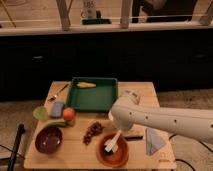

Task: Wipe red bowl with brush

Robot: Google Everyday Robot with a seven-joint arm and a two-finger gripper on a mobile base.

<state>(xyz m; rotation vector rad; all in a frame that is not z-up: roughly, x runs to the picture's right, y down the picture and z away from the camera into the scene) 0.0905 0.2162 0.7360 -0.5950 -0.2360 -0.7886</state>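
The red bowl (112, 151) sits at the front of the wooden table (150, 92), right of centre. The brush (113, 142) leans into it, its white handle slanting up and to the right and its lower end inside the bowl. My gripper (121, 132) is at the end of the white arm that reaches in from the right. It hangs just above the bowl's back rim, shut on the upper end of the brush handle.
A dark maroon bowl (48, 140) sits front left, with grapes (92, 132) between the two bowls. Behind them are an orange (69, 114), a blue sponge (57, 108), a green cup (41, 113), a spoon (59, 92) and a green tray (95, 97). A blue cloth (154, 141) lies right of the red bowl.
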